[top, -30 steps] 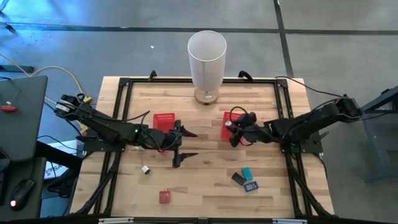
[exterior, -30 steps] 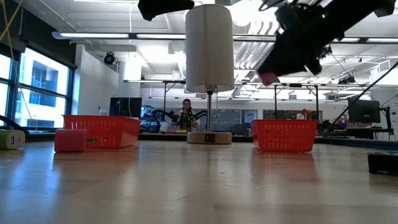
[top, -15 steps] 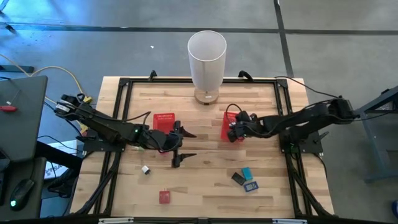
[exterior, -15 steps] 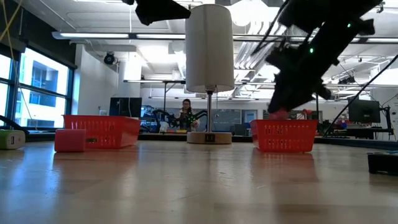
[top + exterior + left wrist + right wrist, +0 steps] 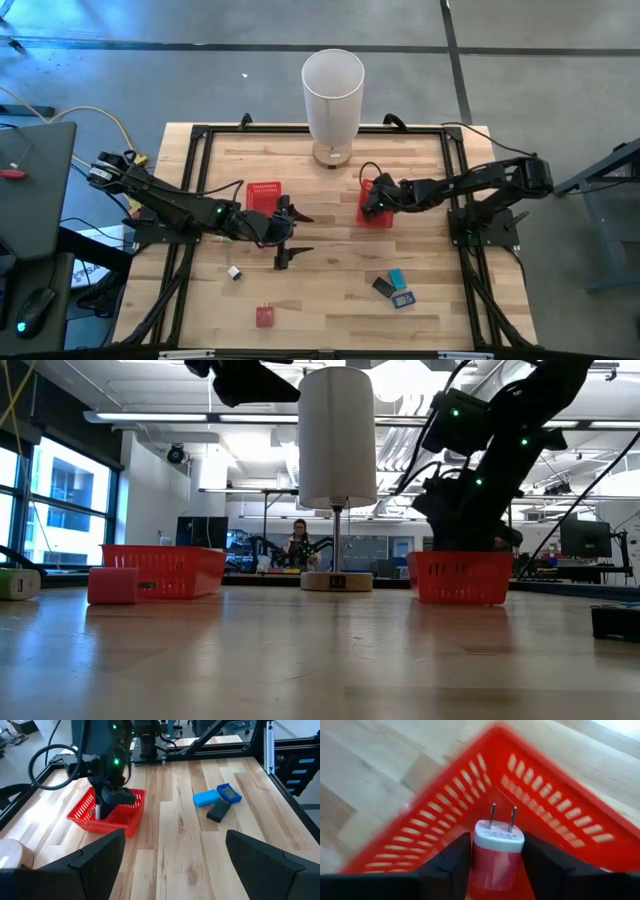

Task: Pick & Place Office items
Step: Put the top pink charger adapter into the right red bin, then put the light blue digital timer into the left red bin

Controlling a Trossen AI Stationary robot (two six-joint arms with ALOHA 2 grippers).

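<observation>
My right gripper reaches down into the right red basket, opening around a pink charger plug with a white face and two metal prongs. My left gripper hovers open beside the left red basket, its fingers wide apart in the left wrist view. On the wood lie a small white item, a red item, a teal item, a black item and a blue item. My right gripper is letting go of the charger plug's pink body between its two fingers, one on each side. The prongs point forward, away from the wrist. The fingers slant down from the table's right into the basket. Whether the plug touches the basket floor, I cannot tell.
A tall white cylinder stands on a round base at the far middle of the table. A black frame runs round the tabletop. Bare wood lies between the two baskets and along the near middle. A person shows far behind the table.
My right gripper has come down from high above the table, into the right red basket, carrying the pink plug with it. The left arm has sunk slightly.
</observation>
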